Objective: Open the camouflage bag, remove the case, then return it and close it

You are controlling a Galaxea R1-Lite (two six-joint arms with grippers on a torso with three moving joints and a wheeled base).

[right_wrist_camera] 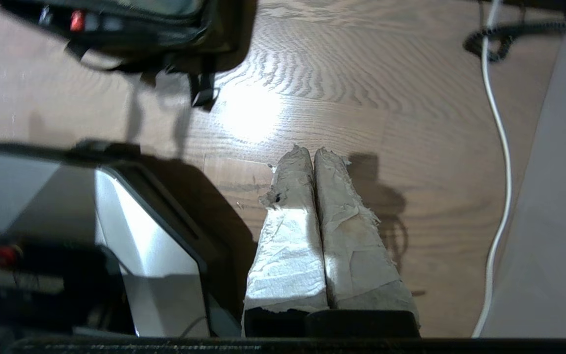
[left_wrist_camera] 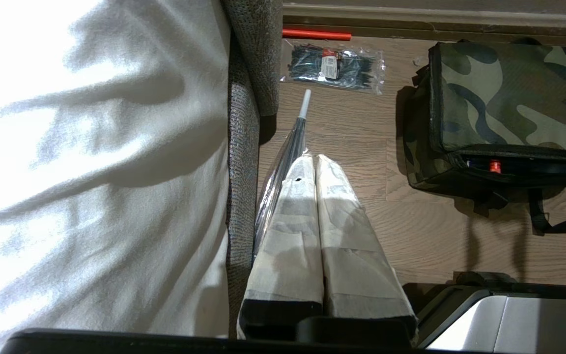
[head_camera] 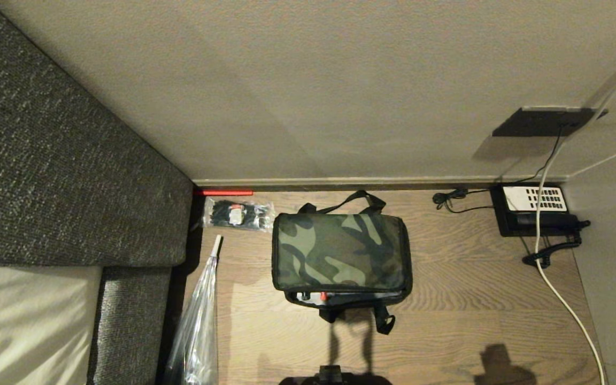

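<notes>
Resting on the wooden floor (head_camera: 447, 299), the camouflage bag (head_camera: 340, 250) shows no readable writing; both tools (left_wrist_camera: 312, 160) (right_wrist_camera: 310, 152) clenched empty.

Camouflage bag (head_camera: 340, 250): matt woven cloth lid, black webbing straps. Floor (head_camera: 463, 299): wood-grain planks, smooth, faint sheen. Sofa (head_camera: 56, 160): coarse grey woven fabric; cable-tie packet (head_camera: 238, 214): glossy clear plastic; left pincer (left_wrist_camera: 312, 160) and right pincer (right_wrist_camera: 312, 152): wrapped in frayed, matt paper tape.

Right gripper (right_wrist_camera: 315, 155) fingers pressed together above wooden floor (right_wrist_camera: 361, 98).
</notes>
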